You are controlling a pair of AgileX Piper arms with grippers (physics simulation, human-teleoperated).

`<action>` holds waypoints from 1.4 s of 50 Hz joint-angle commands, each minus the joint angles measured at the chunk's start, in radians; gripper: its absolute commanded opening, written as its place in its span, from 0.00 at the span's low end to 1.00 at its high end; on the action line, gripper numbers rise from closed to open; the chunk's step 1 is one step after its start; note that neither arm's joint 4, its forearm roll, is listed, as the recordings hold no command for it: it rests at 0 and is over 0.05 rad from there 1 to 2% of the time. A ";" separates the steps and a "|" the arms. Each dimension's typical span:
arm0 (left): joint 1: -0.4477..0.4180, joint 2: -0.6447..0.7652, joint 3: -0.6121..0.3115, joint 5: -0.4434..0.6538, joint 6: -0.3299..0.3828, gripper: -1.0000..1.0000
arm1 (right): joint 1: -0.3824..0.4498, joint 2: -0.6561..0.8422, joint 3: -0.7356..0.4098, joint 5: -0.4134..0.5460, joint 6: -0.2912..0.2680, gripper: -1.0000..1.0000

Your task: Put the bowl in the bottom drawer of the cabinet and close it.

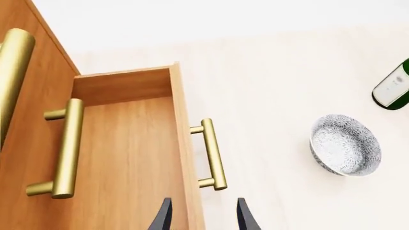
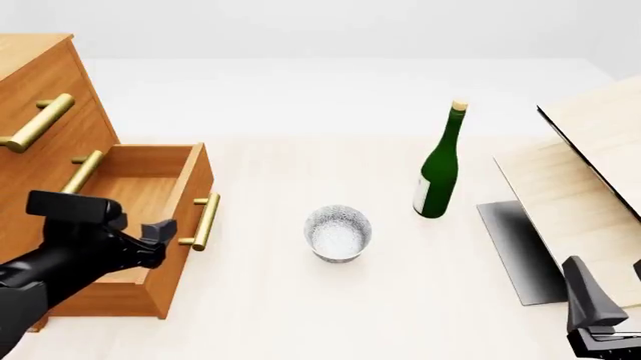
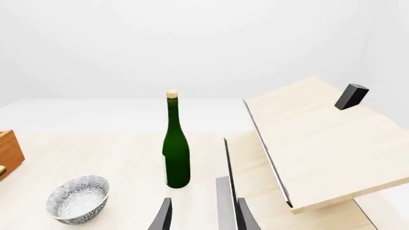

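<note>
So the small round white bowl with the fine grey speckled pattern [image 2: 338, 232] is sitting upright on the pale wood-grain desk [image 2: 300, 300], out in the open between the drawer and the bottle, touching neither. Nothing's holding it yet. It looks glazed and smooth with a thin rim, so I'd guess pinching the rim is the way to go.

To its left, the orange-brown wooden bottom drawer [image 2: 191, 217] is sticking well out of the tall orange-brown three-drawer cabinet [image 2: 40, 127], and its boxy inside is showing bare, so it's ready to take the bowl. Its brass bar handle [image 2: 203, 220] is facing the bowl, round and shiny like polished metal.

The left gripper [image 1: 201, 215] is hovering right over the drawer's front edge with its jaws spread and nothing between them, probably parked there from the pull. The right gripper [image 3: 203, 215] is hanging low on the far right, jaws spread too, empty, and looking toward the bottle and the leaning boards, with the bowl at the lower left of its view, so I'm betting that arm does the pickup.

The tall dark green glass bottle with the white label [image 2: 437, 169] is standing upright to the right of the bowl, and the pale wood boards [image 2: 586, 172] are leaning beyond that.
</note>
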 commanded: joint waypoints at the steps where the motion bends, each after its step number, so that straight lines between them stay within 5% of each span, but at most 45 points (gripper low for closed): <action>1: 0.023 0.046 -0.013 0.003 -0.031 1.00 | 0.000 0.000 0.000 0.000 0.000 1.00; 70: 0.018 0.277 0.003 -0.093 -0.107 1.00 | 0.000 0.000 0.000 0.000 0.000 1.00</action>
